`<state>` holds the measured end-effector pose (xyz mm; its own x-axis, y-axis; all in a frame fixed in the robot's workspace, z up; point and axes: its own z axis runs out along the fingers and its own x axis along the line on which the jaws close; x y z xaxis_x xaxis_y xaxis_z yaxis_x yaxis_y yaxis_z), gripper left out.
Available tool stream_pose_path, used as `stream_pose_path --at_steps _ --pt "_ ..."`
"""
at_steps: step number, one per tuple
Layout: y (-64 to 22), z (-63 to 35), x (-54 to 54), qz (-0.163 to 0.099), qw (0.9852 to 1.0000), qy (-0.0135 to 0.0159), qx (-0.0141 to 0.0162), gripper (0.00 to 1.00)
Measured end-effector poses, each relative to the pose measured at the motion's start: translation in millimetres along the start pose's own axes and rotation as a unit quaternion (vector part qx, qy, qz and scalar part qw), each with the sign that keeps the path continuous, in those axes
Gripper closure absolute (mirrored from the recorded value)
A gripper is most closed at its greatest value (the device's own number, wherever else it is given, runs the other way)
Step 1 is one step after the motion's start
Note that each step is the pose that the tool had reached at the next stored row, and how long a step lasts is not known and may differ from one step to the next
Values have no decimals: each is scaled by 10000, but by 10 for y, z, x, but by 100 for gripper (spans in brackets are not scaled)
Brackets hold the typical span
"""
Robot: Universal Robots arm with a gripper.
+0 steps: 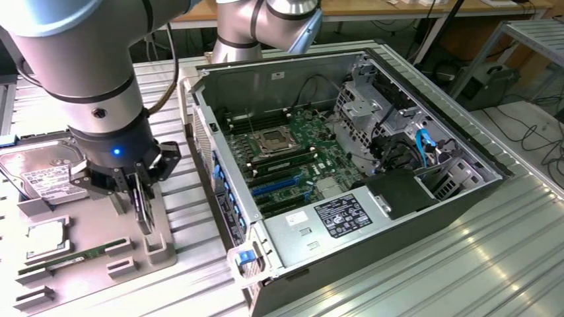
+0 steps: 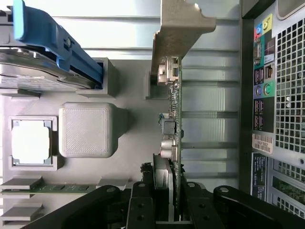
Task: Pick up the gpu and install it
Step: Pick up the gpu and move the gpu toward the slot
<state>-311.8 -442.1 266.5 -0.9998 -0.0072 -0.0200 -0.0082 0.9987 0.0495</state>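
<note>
i have the gripper (image 1: 134, 191) clenched on the gpu (image 2: 174, 119), card edge-on between my fingers; i'd keep it upright, no twist, so it clears the holder tray (image 1: 84, 228) below them.

gpu (image 2: 176, 119), thin green card, silvery bracket at one end, held on edge in gripper (image 2: 169, 193)

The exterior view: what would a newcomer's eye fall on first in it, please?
First the large open dark computer case, lying on its side at the exterior view's right, its green motherboard bare. Then the thick grey robot arm at that view's left, whose black fingers grip the thin green circuit-board gpu with its silvery bracket, on edge at the grey parts tray.
</note>
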Motion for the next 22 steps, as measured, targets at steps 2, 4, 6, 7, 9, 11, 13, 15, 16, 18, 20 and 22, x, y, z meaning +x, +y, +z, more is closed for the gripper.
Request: stream_pose_path --at_steps 2,4,6,7,9,11,13,15,16,18,20,22 --pt "3 -51 -1 0 10000 0 0 72" --pt "6 -129 -3 0 10000 0 0 72" --pt "9 -188 -4 0 10000 0 -1 72" --pt "11 -213 -5 0 10000 0 0 72" --pt "13 -261 -5 0 10000 0 0 72" --pt "15 -307 -6 0 10000 0 0 72" --pt "18 -358 -7 0 10000 0 0 72" --pt "20 -411 -8 0 10000 0 0 72" --pt "23 -463 -9 0 10000 -1 -1 72" --pt "27 -536 -11 0 10000 0 0 72" --pt "29 -594 -12 0 10000 0 0 72" --pt "32 -651 -13 0 10000 -1 -1 72"
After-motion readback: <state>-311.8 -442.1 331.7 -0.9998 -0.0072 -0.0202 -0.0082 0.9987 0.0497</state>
